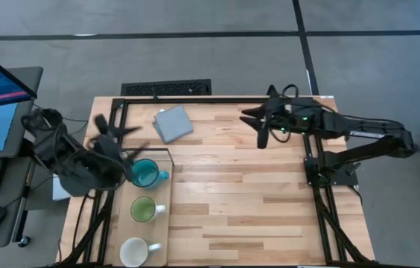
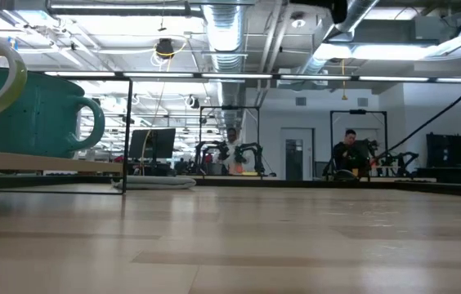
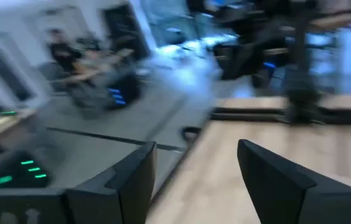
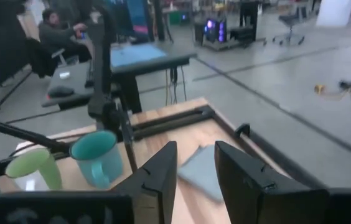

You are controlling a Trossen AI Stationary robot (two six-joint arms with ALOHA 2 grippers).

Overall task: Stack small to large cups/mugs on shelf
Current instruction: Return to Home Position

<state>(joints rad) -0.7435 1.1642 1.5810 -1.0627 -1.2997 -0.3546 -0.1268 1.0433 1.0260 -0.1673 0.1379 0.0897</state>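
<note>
Three mugs are counted on the shelf (image 1: 159,232), which is laid along the left edge of the table (image 1: 255,208) and is cut off by the lower border of the high view. They are set in one row, upright and mouths up. Each is apart from the next, and none is placed inside another. A teal-blue mug (image 1: 145,173), the largest, is placed at the shelf end nearest the middle of the table's left edge. A light green mug (image 1: 143,209) is set in the middle and a white mug (image 1: 135,251) at the other end. All three handles are turned toward the table's centre. The shelf is seen as a pale plain panel with a thin dark frame, and in the low view it is shown raised off the table on thin dark legs.

One flat grey-blue pad (image 1: 173,123) is laid just beyond the shelf's teal end, not touching it.

Two arms are counted. The left jaws are held above the table's left edge, just beside the teal-blue mug, with the fingers (image 3: 132,180) spread wide and nothing between them. The right jaws are held over the table's right part, well apart from the shelf. Their fingers (image 4: 157,171) are parted by a narrower gap, and nothing is gripped.

In the low view only the teal-blue mug is made out well. A white curve and a white handle are cut off at the picture's border. One seated person (image 2: 349,149) is seen in the room behind.
</note>
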